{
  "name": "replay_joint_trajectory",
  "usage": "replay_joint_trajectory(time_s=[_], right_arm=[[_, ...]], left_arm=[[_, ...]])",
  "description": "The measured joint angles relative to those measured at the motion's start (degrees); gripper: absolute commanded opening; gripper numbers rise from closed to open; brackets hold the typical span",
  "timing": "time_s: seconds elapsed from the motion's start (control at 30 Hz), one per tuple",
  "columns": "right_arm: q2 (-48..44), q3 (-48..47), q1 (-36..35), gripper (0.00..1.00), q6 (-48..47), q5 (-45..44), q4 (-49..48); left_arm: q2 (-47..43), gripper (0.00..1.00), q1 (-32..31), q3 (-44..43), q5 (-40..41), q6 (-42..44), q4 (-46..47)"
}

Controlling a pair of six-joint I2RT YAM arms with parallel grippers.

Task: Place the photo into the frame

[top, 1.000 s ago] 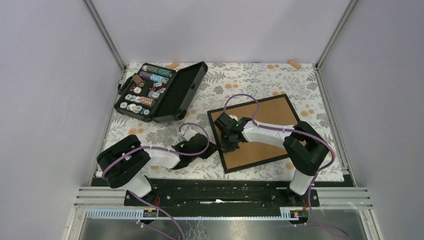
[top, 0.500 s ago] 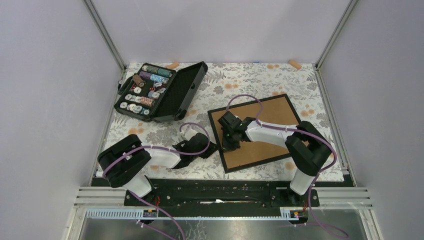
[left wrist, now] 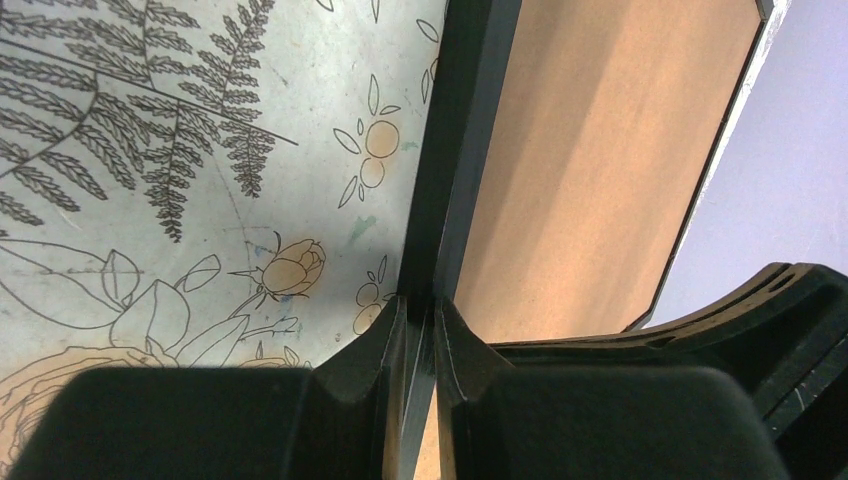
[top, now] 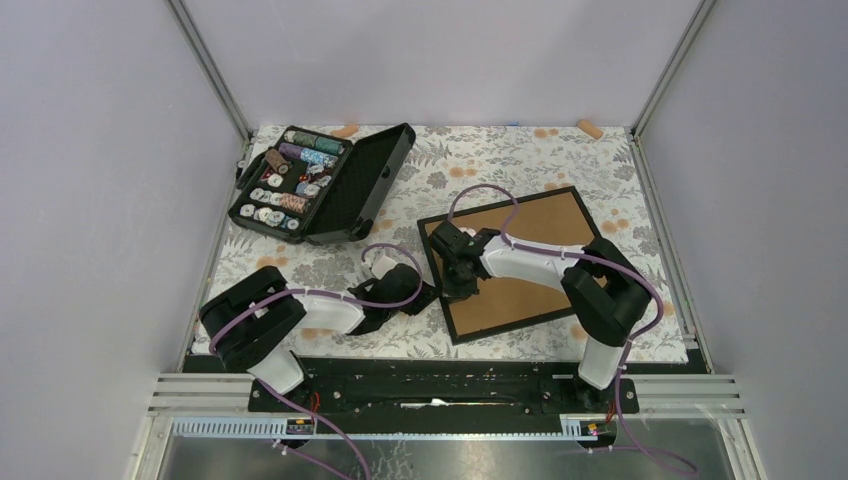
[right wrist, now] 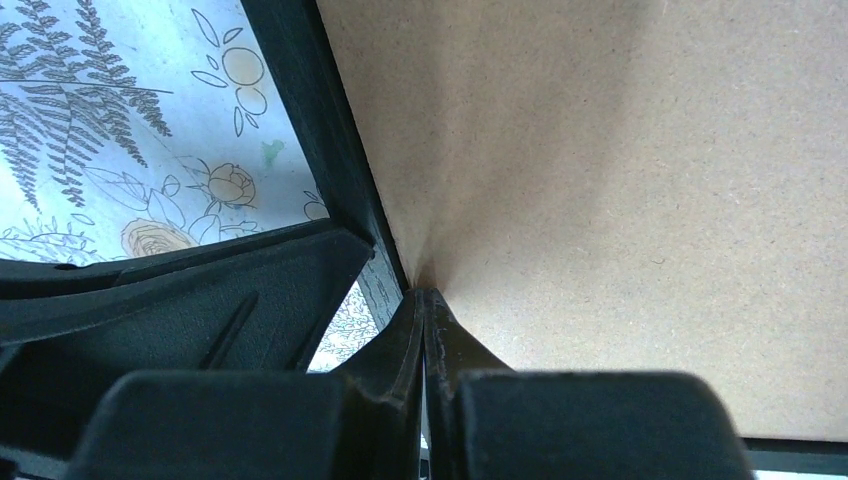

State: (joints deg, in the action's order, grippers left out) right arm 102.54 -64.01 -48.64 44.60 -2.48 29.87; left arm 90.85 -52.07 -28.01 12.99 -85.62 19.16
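Note:
The frame [top: 540, 225] lies back-up on the floral table, its brown board ringed by a thin black rail [left wrist: 455, 150]. My left gripper [top: 428, 297] reaches in from the left and is shut on the frame's left rail, which runs between its fingertips [left wrist: 420, 315]. My right gripper [top: 461, 284] points down onto the brown board [right wrist: 600, 180] just inside that same rail [right wrist: 310, 110]. Its jaws [right wrist: 425, 300] are pressed together with nothing visible between them. The photo is out of view.
An open black case of poker chips [top: 320, 183] stands at the back left. Small orange pieces [top: 345, 130] [top: 590, 128] lie along the back edge. Walls and metal posts close in the table on three sides.
My right gripper's jaws have closed and its head has shifted slightly left over the board. The left gripper keeps its hold on the rail, barely moved.

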Motion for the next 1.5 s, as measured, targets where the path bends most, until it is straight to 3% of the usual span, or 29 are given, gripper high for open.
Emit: replay_joint_trajectory(time_s=[0.43,0.7,0.77,0.93,1.17,1.23,1.37,1.5], right_arm=[[8.6,-11.6,-5.8,0.04,0.7,-12.0,13.6],[8.3,-8.9,-7.0,0.07,0.3,-19.5,15.6],[4.9,-5.4,-6.8,0.12,-1.0,-18.9,11.9],[-2.5,2.1,-2.6,0.51,-3.4,-11.9,4.4],[-5.6,4.7,-0.1,0.58,-7.3,-5.9,3.8],[-5.6,4.7,0.0,0.59,-7.9,-4.2,3.5],[-5.6,4.7,0.0,0.59,-8.2,-2.4,3.2],[-5.5,3.9,0.1,0.59,-8.1,-2.3,3.0]], left_arm=[[0.0,0.03,0.0,-0.3,0.1,-0.2,-0.9],[0.0,0.04,0.0,-0.8,0.3,-0.5,-1.6],[0.0,0.05,0.0,-0.9,0.3,-0.4,-1.7],[-0.4,0.12,0.0,-1.0,0.2,1.8,-1.7],[-7.9,0.25,1.2,4.1,0.9,11.4,-2.4],[-10.8,0.37,1.6,5.5,0.9,13.9,-4.2],[-15.4,0.71,1.6,7.7,-0.6,19.2,-3.9],[-18.9,0.8,1.6,9.2,-2.8,23.4,-3.0]])
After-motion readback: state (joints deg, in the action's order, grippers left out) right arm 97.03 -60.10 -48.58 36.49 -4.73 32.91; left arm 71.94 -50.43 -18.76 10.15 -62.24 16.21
